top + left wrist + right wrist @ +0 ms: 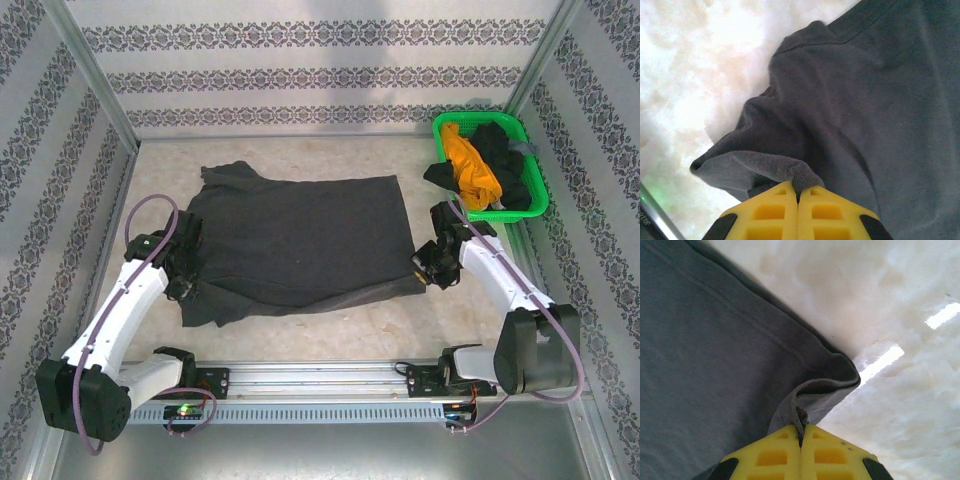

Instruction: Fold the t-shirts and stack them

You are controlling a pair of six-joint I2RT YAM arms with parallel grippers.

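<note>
Marble table (pixel 330 330) | left gripper (pixel 798 192), right gripper (pixel 801 434) both clamp grey shirt (pixel 300 240) edge | lift uneven, left higher, hem slack

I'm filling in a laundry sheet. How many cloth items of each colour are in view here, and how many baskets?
charcoal-grey t-shirt: 1
mustard-yellow cloth: 1, in the basket
black cloth: 1 heap in the basket; separate pieces cannot be told apart
green basket: 1
Total: 4
</note>
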